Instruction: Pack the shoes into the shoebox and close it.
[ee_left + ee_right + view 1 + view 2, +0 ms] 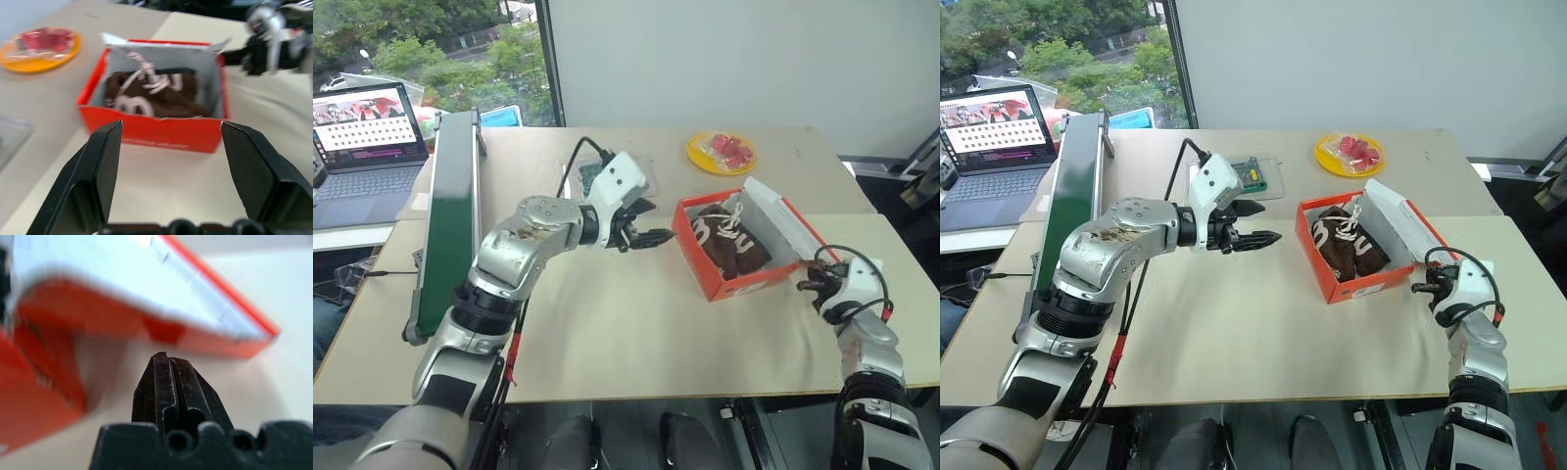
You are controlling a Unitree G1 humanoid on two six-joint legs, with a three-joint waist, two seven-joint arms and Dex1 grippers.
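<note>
Shoes [729,245] already in the box [736,281], dark brown with pale laces up; lid [1408,221] not yet down, raised on the far side. Right tool [1427,286] pressed together, low under the lid's outer edge, probably to lift and fold it over. Left tool [1255,223] spread wide and empty, level, box straight ahead but apart, likely ready to steady it. Pale tabletop [626,333]; beyond the left tool, a clear tray [1258,176]; past the box, a yellow plate [721,153]. Window and laptop [367,147] off to the left.
</note>
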